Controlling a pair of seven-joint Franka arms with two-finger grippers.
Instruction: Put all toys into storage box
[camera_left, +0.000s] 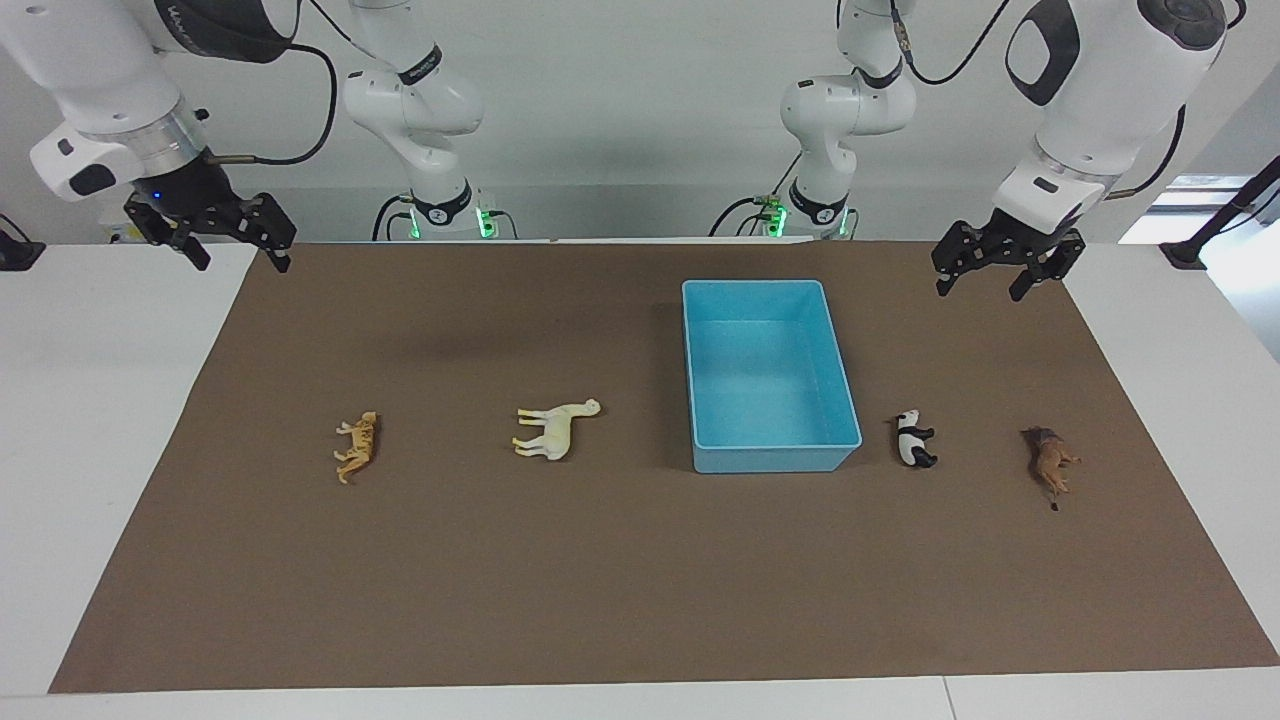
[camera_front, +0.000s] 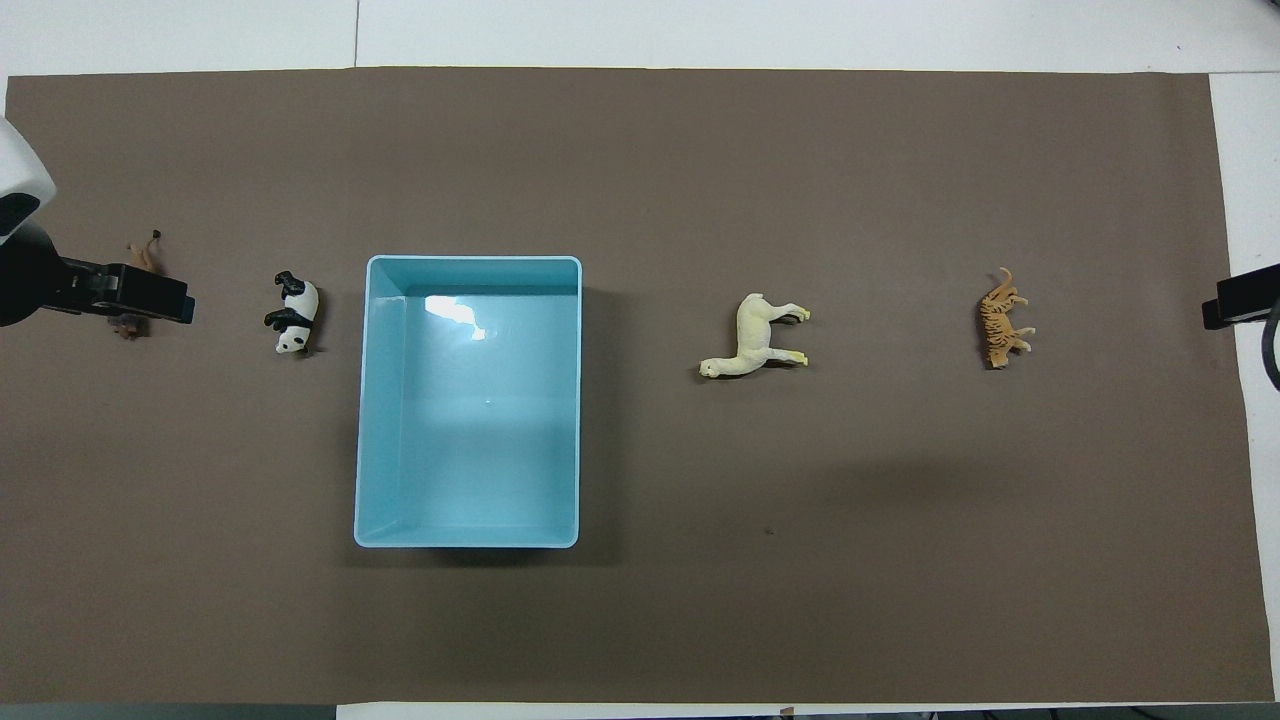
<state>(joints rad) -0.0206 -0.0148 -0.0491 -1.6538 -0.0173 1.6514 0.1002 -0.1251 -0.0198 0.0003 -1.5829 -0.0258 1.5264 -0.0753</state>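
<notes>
A white table (camera_left: 110, 420) carries a brown mat (camera_left: 640, 570), seen from across the table with both robot bases at the top against a pale wall. Going left to right in that facing view: the right gripper (camera_left: 238, 243) hangs in the air over the mat's corner at the right arm's end of the table, fingers spread apart and holding nothing. The tiger (camera_left: 357, 446) lies on its side on the mat toward the right arm's end. Next in the row, the cream horse (camera_left: 556, 428) also lies on its side, between the tiger and the box. The blue box (camera_left: 768, 462) stands on the mat with nothing inside it, its long sides running from near the robots to far from them. Just beside the box, toward the left arm's end, lies the panda (camera_left: 913, 439), apart from the box wall. The lion (camera_left: 1049, 460) lies near the panda, closest to the left arm's end. The left gripper (camera_left: 983, 276) hangs in the air over the mat's corner at that end, fingers apart and empty.
</notes>
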